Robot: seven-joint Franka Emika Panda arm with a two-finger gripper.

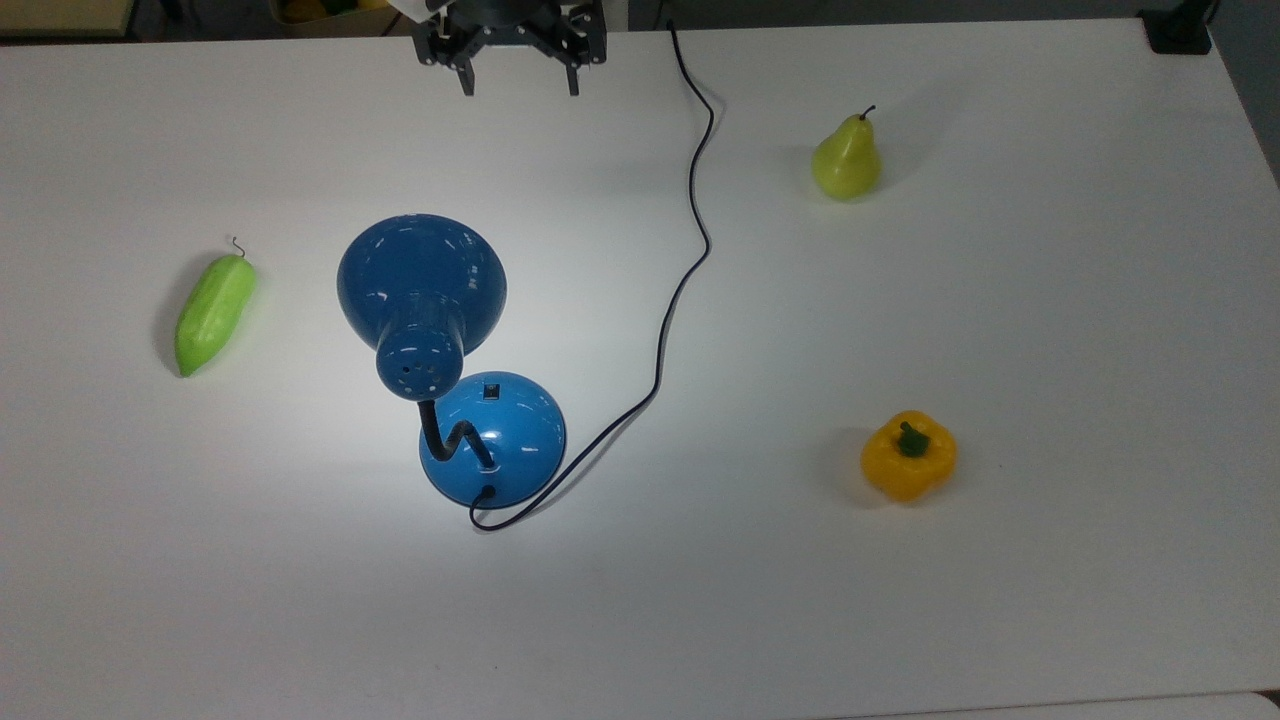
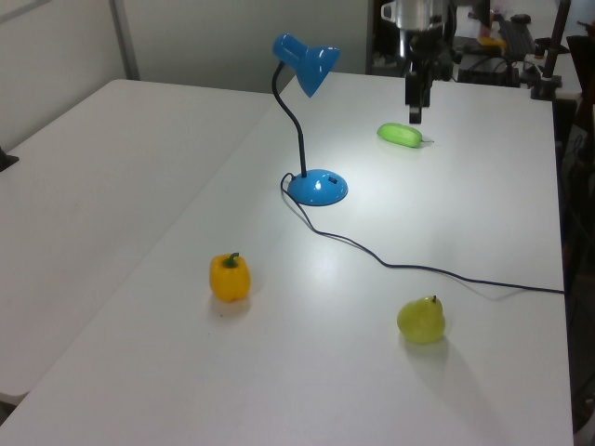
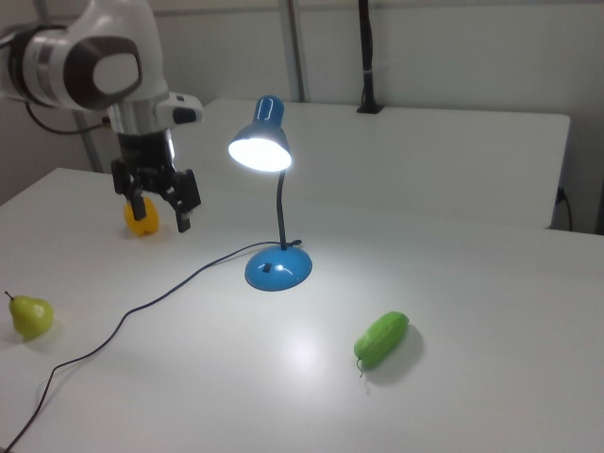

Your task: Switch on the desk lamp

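The desk lamp (image 3: 271, 198) stands lit at the middle of the white tabletop (image 1: 1000, 320), its shade glowing in the right view, while the end effector (image 1: 517, 78) hangs well apart from it, fingers spread and holding nothing.

The arm (image 3: 99, 66) is sporting glossy white shells with grey joint caps, plus a black gripper (image 3: 158, 204).

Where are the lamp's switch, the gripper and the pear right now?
desk lamp switch (image 1: 490, 391), top view, the small black rocker on the base.
gripper (image 1: 518, 88), top view, midway between its open fingertips.
pear (image 1: 846, 160), top view, middle of its body.
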